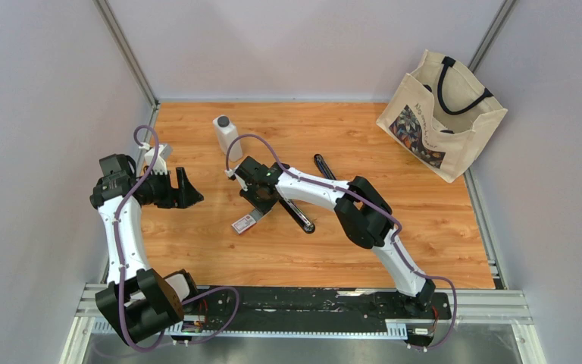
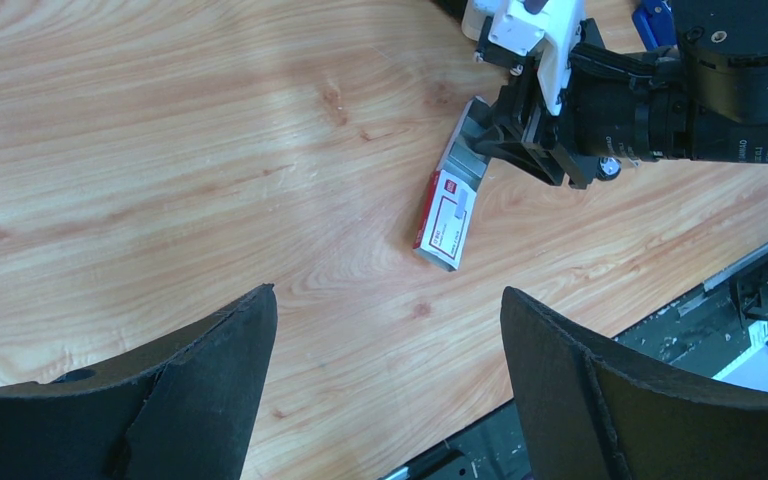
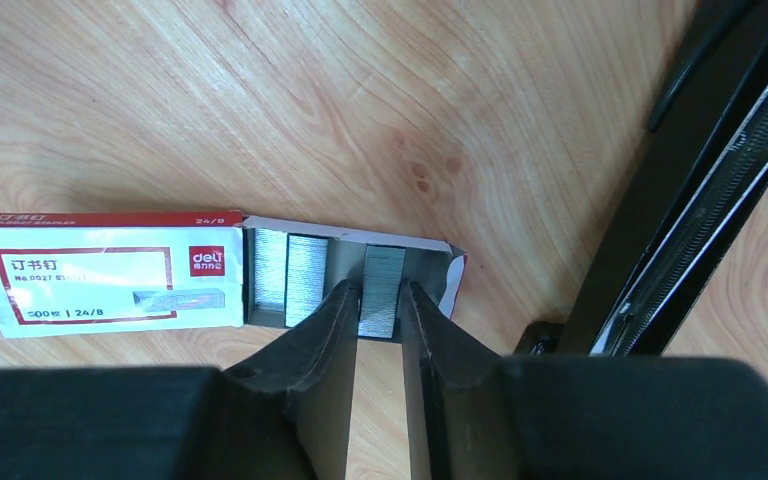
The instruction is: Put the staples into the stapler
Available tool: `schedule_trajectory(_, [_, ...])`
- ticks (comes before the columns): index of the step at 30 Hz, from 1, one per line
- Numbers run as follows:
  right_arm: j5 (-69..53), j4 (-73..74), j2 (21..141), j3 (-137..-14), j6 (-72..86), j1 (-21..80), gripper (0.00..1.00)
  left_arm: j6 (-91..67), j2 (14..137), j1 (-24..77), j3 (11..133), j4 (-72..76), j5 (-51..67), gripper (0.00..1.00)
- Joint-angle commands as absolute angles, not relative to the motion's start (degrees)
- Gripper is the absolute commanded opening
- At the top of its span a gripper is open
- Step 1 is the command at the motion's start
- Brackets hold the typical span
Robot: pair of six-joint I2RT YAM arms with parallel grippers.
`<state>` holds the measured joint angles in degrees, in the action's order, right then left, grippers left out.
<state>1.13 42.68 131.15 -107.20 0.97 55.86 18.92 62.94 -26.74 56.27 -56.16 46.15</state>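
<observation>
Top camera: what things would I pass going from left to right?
Left hand → bottle → staples → stapler → bag.

We see a robot lab cell: plain pale walls [image 1: 303, 45] enclose a wooden table [image 1: 197, 258]; a left arm [image 1: 117, 227] and right arm [image 1: 364, 216] are bolted to an aluminium rail [image 1: 485, 309].

The staples box [image 1: 244, 223] lies mid-table [image 1: 424, 227], its tray [image 3: 426, 288] slid out to the far right. My right pincer [image 3: 380, 300] straddles a strip of staples [image 3: 382, 272] in that tray. The stapler [image 1: 297, 214] lies just right of it, the bottle [image 1: 226, 135] stands behind, the bag [image 1: 441, 114] is in the far right corner, and my left pincer [image 1: 191, 191] is well to the left.
</observation>
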Motion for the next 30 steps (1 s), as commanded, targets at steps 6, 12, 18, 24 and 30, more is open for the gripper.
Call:
schedule_trajectory(6, [2.72, 42.1, 128.67, -108.98, 0.26, 56.43, 0.22, 18.37, 61.87, -27.51, 56.34, -54.93, 46.49, 0.9])
schedule_trajectory(12, [1.5, 42.01, 126.66, -108.72, -1.67, 56.51, 0.22, 18.28, 61.79, -27.68, 56.34, -54.93, 46.49, 0.9])
schedule_trajectory(18, [0.97, 41.4, 123.67, -108.2, -1.93, 56.43, 0.22, 18.28, 61.79, -27.69, 56.25, -54.93, 46.49, 0.9])
schedule_trajectory(24, [1.4, 41.31, 121.73, -106.97, -2.64, 56.42, 0.22, 18.28, 61.7, -27.77, 56.25, -54.93, 46.58, 0.9])
schedule_trajectory(30, [2.46, 40.61, 113.22, -101.18, -4.22, 54.06, 0.22, 18.37, 61.61, -27.77, 56.25, -55.11, 46.58, 0.9])
